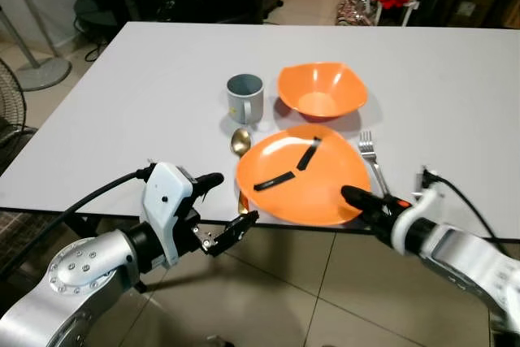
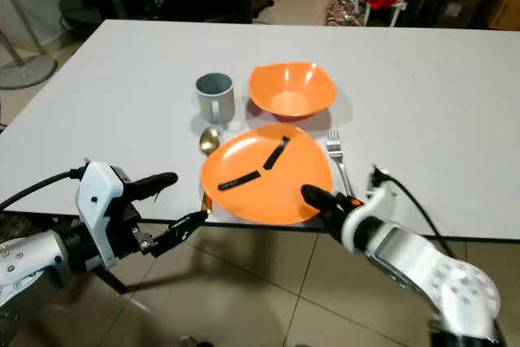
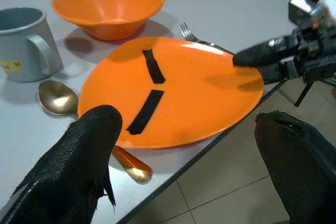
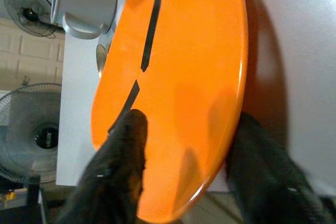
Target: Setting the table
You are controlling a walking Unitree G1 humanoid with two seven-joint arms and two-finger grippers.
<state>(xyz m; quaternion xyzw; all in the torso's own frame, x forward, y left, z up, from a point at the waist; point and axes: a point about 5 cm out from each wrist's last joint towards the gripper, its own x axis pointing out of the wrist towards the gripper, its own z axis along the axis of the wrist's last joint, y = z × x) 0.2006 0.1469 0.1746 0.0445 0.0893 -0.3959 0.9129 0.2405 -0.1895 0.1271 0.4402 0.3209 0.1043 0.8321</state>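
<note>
Place setting at the near table edge, both grippers positioned at the plate.

The left gripper (image 1: 218, 205) hangs just off the near edge of the white table (image 1: 122, 95), fingers apart and holding nothing, pointing toward the plate. On the table, a grey mug (image 1: 244, 97) stands upright; in front of it lies a gold spoon (image 1: 240, 142) with an orange handle, its shaft partly under the plate's left rim. The orange plate (image 1: 301, 175) (marked with two black tape strips) sits at the near edge, slightly overhanging it. Behind it, an orange bowl (image 1: 321, 89) rests just beside the mug. A fork (image 1: 371, 157) lies along the plate's right side. The right gripper (image 4: 184, 182) straddles the plate's near right rim, one finger above and one below, not closed on it.
</note>
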